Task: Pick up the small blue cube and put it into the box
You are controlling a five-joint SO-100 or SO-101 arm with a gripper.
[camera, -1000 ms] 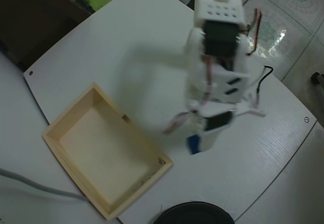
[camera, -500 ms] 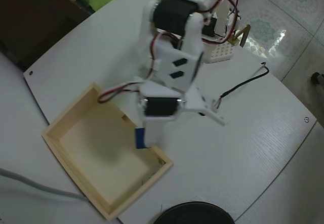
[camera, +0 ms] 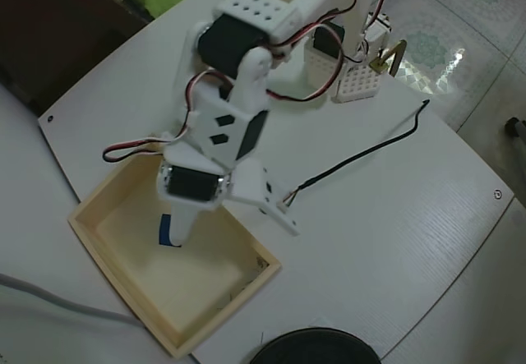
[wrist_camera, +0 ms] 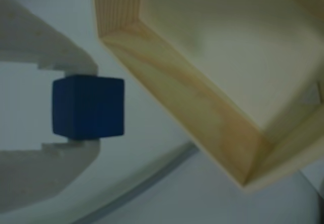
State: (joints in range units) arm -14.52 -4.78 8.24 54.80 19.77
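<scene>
Pressure from both white fingers of the tool (wrist_camera: 76, 107) is applied to the small bright-blue cube (wrist_camera: 88, 106), which is held clamped between them in the wrist view. In the overhead view the tool (camera: 173, 234) and the cube (camera: 167, 231) are seen above the interior of the shallow pale-wood box (camera: 115, 278), near its middle. The box is seen resting on the white bench (camera: 394, 216), with a loose black cable (camera: 362, 157) lying to its right.
</scene>
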